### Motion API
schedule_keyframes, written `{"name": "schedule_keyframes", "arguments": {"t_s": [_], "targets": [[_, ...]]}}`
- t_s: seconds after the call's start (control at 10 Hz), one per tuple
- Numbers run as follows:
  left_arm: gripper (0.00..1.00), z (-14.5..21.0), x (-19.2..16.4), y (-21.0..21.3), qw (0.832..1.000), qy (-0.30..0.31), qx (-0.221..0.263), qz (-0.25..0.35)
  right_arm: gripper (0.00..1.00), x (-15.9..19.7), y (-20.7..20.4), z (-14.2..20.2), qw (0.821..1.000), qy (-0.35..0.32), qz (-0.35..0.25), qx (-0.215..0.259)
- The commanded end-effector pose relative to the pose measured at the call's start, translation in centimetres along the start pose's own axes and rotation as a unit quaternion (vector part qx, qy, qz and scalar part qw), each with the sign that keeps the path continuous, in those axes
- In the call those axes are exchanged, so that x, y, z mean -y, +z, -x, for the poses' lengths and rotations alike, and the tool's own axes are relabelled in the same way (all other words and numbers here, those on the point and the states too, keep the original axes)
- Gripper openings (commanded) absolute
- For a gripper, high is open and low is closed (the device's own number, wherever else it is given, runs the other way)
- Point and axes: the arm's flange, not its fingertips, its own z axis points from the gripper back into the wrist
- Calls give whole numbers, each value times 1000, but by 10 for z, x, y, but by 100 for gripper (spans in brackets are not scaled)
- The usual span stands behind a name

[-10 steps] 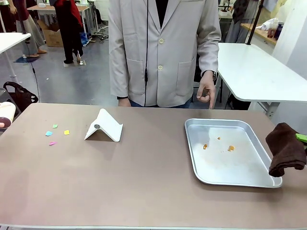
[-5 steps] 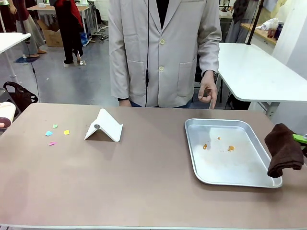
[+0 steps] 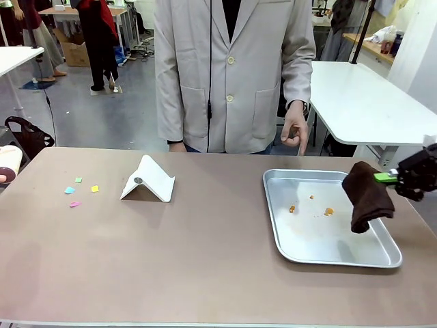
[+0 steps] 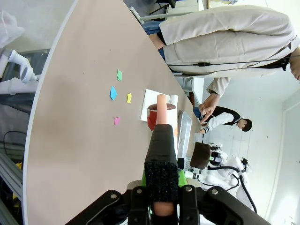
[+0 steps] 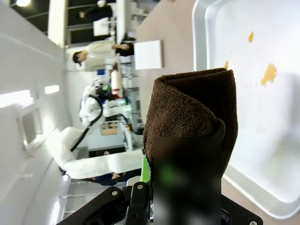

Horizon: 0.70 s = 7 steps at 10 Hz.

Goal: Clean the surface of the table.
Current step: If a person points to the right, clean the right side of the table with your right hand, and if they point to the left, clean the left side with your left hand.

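- Our right gripper (image 3: 390,178) is clamped on a dark brown, thick-piled folded cloth (image 3: 367,196). The cloth hangs in a soft, drooping fold from the green pads.
- Our left gripper (image 4: 162,199) is closed around a long rod-shaped tool (image 4: 161,154) with a black, rough foam sleeve and a smooth pink stem. We cannot make out what kind of head it carries.
- The cloth hangs over the right side of a shallow rectangular silver metal tray (image 3: 276,225) with rounded corners. We cannot tell whether its lower end touches the tray.
- A few small orange crumbs (image 3: 328,211) lie on the tray floor, just left of the cloth.
- The tray rests on the large rectangular table (image 3: 205,273), whose smooth matte taupe-brown top spreads below both arms and across the whole front view.
- Well to the left, a white folded sheet (image 3: 149,180) stands on the table like a small tent. Farther left lie small coloured paper scraps (image 3: 69,190) in blue, green, yellow and pink.
- A person in a pale coat stands at the far edge, one hand (image 3: 295,131) hanging near the tray's far side.
- We judge that wiping has not begun and that the cloth is being brought into position.
- Next, we think the cloth must be lowered flat onto the surface and dragged with light pressure. The loose scraps look light enough to scatter rather than gather.
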Motion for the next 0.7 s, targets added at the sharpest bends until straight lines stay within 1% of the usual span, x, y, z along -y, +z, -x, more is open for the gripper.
{"name": "schedule_keyframes", "arguments": {"t_s": [0.0,0.1,0.3,0.4,0.6], "targets": [[0,4,3,2,1000,-9,-2,1,11,-10,-20,-28,998,-24,61,2],[0,4,3,2,1000,-9,-2,1,0,-10,-30,-42,995,-28,92,10],[0,4,3,2,1000,-9,-2,1,0,-5,-37,-65,990,-34,137,5],[0,4,3,2,1000,-9,-2,1,0,-2,-36,-71,990,-43,134,-9],[0,4,3,2,1000,-9,-2,1,0,2,-29,-81,984,-52,171,2]]}}
